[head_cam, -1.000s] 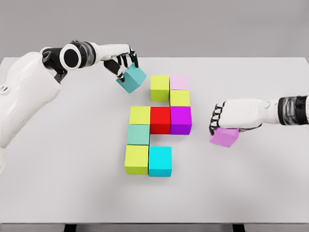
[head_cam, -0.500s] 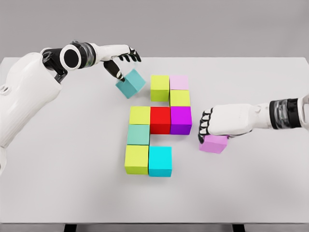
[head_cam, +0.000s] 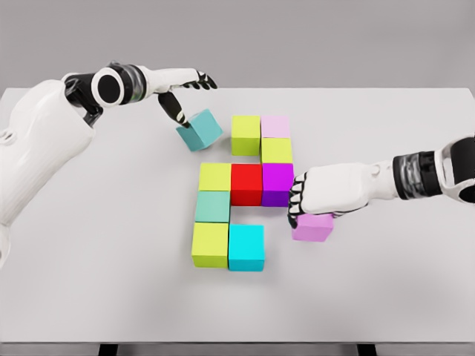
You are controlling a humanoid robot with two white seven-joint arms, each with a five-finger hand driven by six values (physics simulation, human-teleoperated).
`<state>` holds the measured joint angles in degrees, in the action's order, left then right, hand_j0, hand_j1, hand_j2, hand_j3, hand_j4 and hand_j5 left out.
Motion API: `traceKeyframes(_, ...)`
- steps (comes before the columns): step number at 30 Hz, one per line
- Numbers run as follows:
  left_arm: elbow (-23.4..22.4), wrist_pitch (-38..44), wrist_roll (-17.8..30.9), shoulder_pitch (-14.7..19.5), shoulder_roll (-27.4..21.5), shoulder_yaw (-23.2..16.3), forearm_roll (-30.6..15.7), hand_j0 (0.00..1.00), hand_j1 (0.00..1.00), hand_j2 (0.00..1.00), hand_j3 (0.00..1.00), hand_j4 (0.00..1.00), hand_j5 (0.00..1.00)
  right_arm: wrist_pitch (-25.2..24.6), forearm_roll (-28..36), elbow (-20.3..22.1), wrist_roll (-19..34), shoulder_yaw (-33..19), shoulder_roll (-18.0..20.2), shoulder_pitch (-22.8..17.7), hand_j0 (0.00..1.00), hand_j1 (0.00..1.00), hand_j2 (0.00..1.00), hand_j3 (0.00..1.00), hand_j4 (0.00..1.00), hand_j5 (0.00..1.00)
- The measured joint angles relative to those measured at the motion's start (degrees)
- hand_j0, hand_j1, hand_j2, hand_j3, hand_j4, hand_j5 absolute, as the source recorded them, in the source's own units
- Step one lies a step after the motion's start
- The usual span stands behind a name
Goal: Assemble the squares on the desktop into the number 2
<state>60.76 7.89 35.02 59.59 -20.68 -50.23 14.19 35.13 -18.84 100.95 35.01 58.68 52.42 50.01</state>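
Two glossy white, smooth-shelled robot arms are showing. The left arm's five-finger hand point(head_cam: 185, 93) is wearing black finger segments behind a round black-and-white wrist joint with grey rings. The right arm's white five-finger hand point(head_cam: 319, 194) is showing black fingertips and a black-and-grey ribbed wrist band.

simulated test bench | plain white table point(head_cam: 386, 297) | blank grey backdrop point(head_cam: 297, 37)

The table point(head_cam: 111, 282) is light grey. On it sit plain blocks: a teal block point(head_cam: 200, 130), a lime block point(head_cam: 246, 135), a pale pink block point(head_cam: 275, 126), a red block point(head_cam: 246, 184), a purple block point(head_cam: 277, 183), a cyan block point(head_cam: 246, 248) and a violet block point(head_cam: 312, 228). The right robot hand point(head_cam: 323, 194) is white with black fingers point(head_cam: 295, 200).
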Motion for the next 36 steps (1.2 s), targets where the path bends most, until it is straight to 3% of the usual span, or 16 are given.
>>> traceKeyframes(8,0.0,1.9,0.0,0.0,1.5,-0.1,0.0,0.91,0.91,0.91,0.91,0.91,0.91,0.0,0.0,0.0,0.0,3.7,-1.8,0.6,0.57,0.57,0.57,0.57,0.57,0.57)
traceKeyframes(10,0.0,1.9,0.0,-0.1,1.9,0.1,-0.3,0.91,0.91,0.91,0.91,0.91,0.91,0.0,0.0,0.0,0.0,4.0,-1.8,0.6,0.68,0.68,0.68,0.68,0.68,0.68)
traceKeyframes(13,-0.2,2.0,0.0,0.0,2.5,0.0,-0.2,0.91,0.91,0.91,0.91,0.91,0.91,0.0,0.0,0.0,0.0,4.2,-1.8,0.6,1.0,1.0,1.0,1.0,1.0,1.0)
traceKeyframes(19,-1.0,2.1,-0.1,0.4,3.1,-0.1,-0.2,0.91,0.91,0.91,0.91,0.91,0.91,0.0,0.3,0.0,0.0,3.5,-1.0,0.9,1.0,1.0,1.0,1.0,1.0,1.0)
traceKeyframes(22,-1.0,2.0,0.0,1.2,3.2,-0.1,-0.3,0.91,0.91,0.91,0.91,0.91,0.91,0.0,2.5,-0.1,0.0,-1.1,2.2,-1.1,1.0,1.0,1.0,1.0,1.0,1.0)
traceKeyframes(24,-1.0,2.0,0.0,2.0,3.2,-0.1,-1.4,0.91,0.91,0.91,0.91,0.91,0.91,0.0,3.7,-0.2,0.0,-5.5,4.8,-5.1,1.0,1.0,1.0,1.0,1.0,1.0)
traceKeyframes(28,-1.2,2.0,0.0,2.4,3.2,0.0,-2.5,0.91,0.91,0.91,0.91,0.91,0.91,0.0,4.7,-1.6,0.0,-9.6,8.0,-6.8,1.0,1.0,1.0,1.0,1.0,1.0)
traceKeyframes(32,-1.1,1.3,0.0,3.0,1.8,0.0,-4.7,0.96,0.96,0.96,0.96,0.96,0.96,0.0,4.7,-6.3,0.0,-10.7,7.1,-6.6,1.0,1.0,1.0,1.0,1.0,1.0)
traceKeyframes(36,-1.1,-5.6,0.0,2.0,-3.4,-0.1,-7.9,1.0,1.0,1.0,1.0,1.0,1.0,0.0,2.9,-11.8,0.0,-10.5,4.3,-6.7,1.0,1.0,1.0,1.0,1.0,1.0)
